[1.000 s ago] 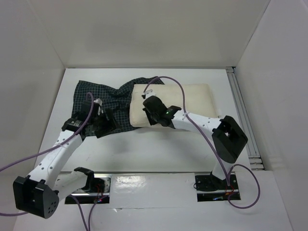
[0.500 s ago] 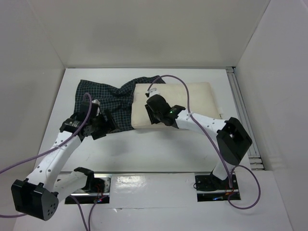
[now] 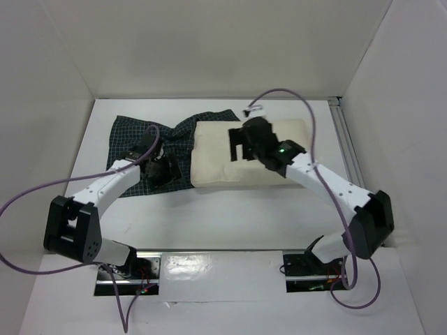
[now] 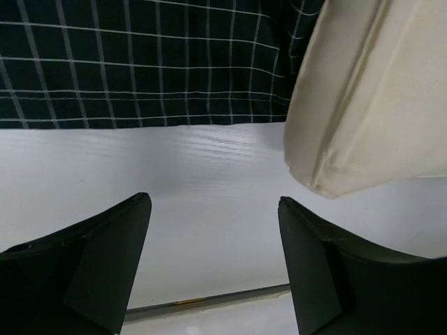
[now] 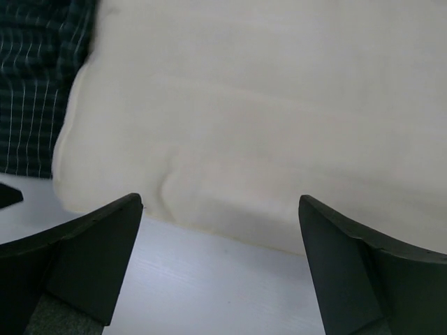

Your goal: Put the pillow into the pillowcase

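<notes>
a white table [image 3: 230, 223] spreads beneath the pillow [image 3: 209, 164] and reaches past it on every side. white walls [image 3: 209, 49] stand behind the pillow and to both sides of it. the pillow, cream and rectangular, lies flat with its long side running left to right, and almost all of it is bare. the pillowcase [image 3: 129, 136], dark with a thin white grid, lies crumpled just left of the pillow and touches the pillow's left end. a fold of it reaches along the pillow's far left corner. whether that end rests on the fabric or inside the opening cannot be told.

the right arm [image 3: 328, 185] comes in from the pillow's near right side and bends over it. the left arm [image 3: 105, 185] stretches from the near left toward the pillow's near left corner.

the right gripper [image 3: 241, 143] hangs above the middle of the pillow, its jaws spread wide with nothing between them. in the right wrist view its two dark fingers [image 5: 77, 258] frame the pillow's near long edge, apart from the cloth. the left gripper [image 3: 164, 171] sits just left of the pillow's near left corner, above the near edge of the pillowcase, jaws also wide and empty. in the left wrist view its fingers [image 4: 91, 272] bracket bare table. the checked hem lies beyond them, and the pillow's rounded corner lies beyond the right-hand finger.
</notes>
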Robot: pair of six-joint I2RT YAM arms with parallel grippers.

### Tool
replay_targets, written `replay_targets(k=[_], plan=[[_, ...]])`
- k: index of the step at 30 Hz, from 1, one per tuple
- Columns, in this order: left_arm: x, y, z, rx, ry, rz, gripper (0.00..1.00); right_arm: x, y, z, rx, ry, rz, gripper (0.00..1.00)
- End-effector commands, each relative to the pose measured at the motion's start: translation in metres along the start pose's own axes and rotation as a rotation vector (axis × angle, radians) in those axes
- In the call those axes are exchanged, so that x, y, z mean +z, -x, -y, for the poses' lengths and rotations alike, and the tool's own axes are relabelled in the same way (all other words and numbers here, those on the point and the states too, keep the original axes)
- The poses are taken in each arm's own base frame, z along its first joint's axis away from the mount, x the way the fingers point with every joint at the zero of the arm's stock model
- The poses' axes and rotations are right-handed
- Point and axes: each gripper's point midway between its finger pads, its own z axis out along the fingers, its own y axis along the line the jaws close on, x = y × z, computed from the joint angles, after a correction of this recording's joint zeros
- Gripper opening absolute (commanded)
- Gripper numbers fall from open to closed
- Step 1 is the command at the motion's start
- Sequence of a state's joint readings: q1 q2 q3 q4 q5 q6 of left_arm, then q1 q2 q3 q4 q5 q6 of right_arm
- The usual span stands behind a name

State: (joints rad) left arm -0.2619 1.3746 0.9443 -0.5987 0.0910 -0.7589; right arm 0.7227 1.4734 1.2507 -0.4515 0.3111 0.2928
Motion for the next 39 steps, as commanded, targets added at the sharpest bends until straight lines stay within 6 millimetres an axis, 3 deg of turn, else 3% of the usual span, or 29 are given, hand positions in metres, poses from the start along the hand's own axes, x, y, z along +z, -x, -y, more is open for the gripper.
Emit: replay_targets(k=[1, 2, 4, 5, 6, 7, 8, 10, 12, 13, 15, 16, 18, 19, 20, 21, 22, 23, 24, 25, 26, 27, 28, 29, 31, 34, 39], plan=[[0.004, 0.023, 0.045, 0.064, -0.146, 0.045, 0.86, -0.029, -0.001, 0.075, 0.168, -0.188, -0.014, 1.0], [0.013, 0.023, 0.049, 0.073, -0.143, 0.03, 0.86, -0.035, -0.013, 0.096, 0.258, -0.199, -0.027, 1.0], [0.019, 0.027, 0.059, 0.082, -0.158, 0.024, 0.87, -0.039, -0.025, 0.113, 0.359, -0.185, -0.025, 1.0], [0.018, 0.039, 0.069, 0.086, -0.176, 0.046, 0.87, -0.043, -0.043, 0.112, 0.421, -0.133, -0.045, 1.0], [0.029, 0.041, 0.07, 0.093, -0.16, 0.027, 0.87, -0.043, -0.048, 0.132, 0.491, -0.151, -0.032, 1.0], [0.033, 0.043, 0.074, 0.093, -0.166, 0.016, 0.86, -0.041, -0.043, 0.134, 0.517, -0.112, 0.008, 1.0], [0.034, 0.049, 0.086, 0.104, -0.188, 0.018, 0.84, -0.038, -0.059, 0.13, 0.576, -0.065, -0.027, 1.0], [0.051, 0.045, 0.089, 0.115, -0.177, -0.033, 0.82, -0.032, -0.06, 0.141, 0.631, -0.033, -0.002, 1.0], [0.056, 0.048, 0.097, 0.124, -0.177, -0.039, 0.82, -0.02, -0.077, 0.146, 0.708, -0.021, -0.052, 1.0], [0.06, 0.041, 0.096, 0.129, -0.164, -0.063, 0.82, -0.017, -0.071, 0.148, 0.73, -0.006, -0.03, 1.0], [0.064, 0.039, 0.094, 0.127, -0.156, -0.073, 0.79, -0.01, -0.078, 0.154, 0.788, 0.003, -0.039, 1.0], [0.064, 0.037, 0.098, 0.137, -0.164, -0.07, 0.76, -0.007, -0.069, 0.155, 0.786, 0.028, -0.003, 1.0], [0.066, 0.035, 0.103, 0.147, -0.169, -0.074, 0.68, 0.002, -0.075, 0.159, 0.831, 0.036, -0.026, 1.0], [0.066, 0.035, 0.103, 0.147, -0.169, -0.074, 0.39, 0.006, -0.071, 0.16, 0.828, 0.039, -0.016, 1.0], [0.064, 0.039, 0.106, 0.149, -0.176, -0.065, 0.27, 0.011, -0.072, 0.161, 0.839, 0.038, -0.021, 1.0], [0.063, 0.037, 0.107, 0.149, -0.183, -0.071, 0.15, 0.018, -0.077, 0.162, 0.854, 0.032, -0.038, 0.92], [0.061, 0.041, 0.111, 0.162, -0.193, -0.059, 0.03, 0.024, -0.068, 0.165, 0.843, 0.045, 0.002, 0.86], [0.062, 0.041, 0.111, 0.16, -0.185, -0.068, 0.0, 0.027, -0.064, 0.169, 0.82, 0.035, 0.017, 0.76], [0.057, 0.048, 0.118, 0.163, -0.197, -0.054, 0.0, 0.036, -0.055, 0.177, 0.761, -0.022, 0.033, 0.44], [0.057, 0.048, 0.118, 0.171, -0.192, -0.06, 0.0, 0.039, -0.05, 0.181, 0.731, -0.05, 0.03, 0.24], [0.055, 0.052, 0.122, 0.173, -0.202, -0.048, 0.0, 0.04, -0.05, 0.183, 0.712, -0.079, 0.008, 0.09], [0.049, 0.062, 0.127, 0.175, -0.198, -0.017, 0.0, 0.041, -0.042, 0.188, 0.697, -0.099, 0.019, 0.0], [0.046, 0.067, 0.132, 0.178, -0.21, -0.003, 0.0, 0.038, -0.018, 0.189, 0.655, -0.098, 0.07, 0.0], [0.042, 0.073, 0.135, 0.179, -0.208, 0.014, 0.0, 0.036, -0.014, 0.193, 0.655, -0.12, 0.073, 0.0], [0.036, 0.087, 0.147, 0.183, -0.221, 0.047, 0.0, 0.02, 0.02, 0.197, 0.634, -0.124, 0.164, 0.0], [0.036, 0.098, 0.156, 0.174, -0.22, 0.058, 0.0, 0.013, 0.041, 0.203, 0.619, -0.147, 0.213, 0.0], [0.044, 0.105, 0.156, 0.162, -0.195, 0.075, 0.0, 0.018, 0.043, 0.2, 0.612, -0.133, 0.233, 0.0]])
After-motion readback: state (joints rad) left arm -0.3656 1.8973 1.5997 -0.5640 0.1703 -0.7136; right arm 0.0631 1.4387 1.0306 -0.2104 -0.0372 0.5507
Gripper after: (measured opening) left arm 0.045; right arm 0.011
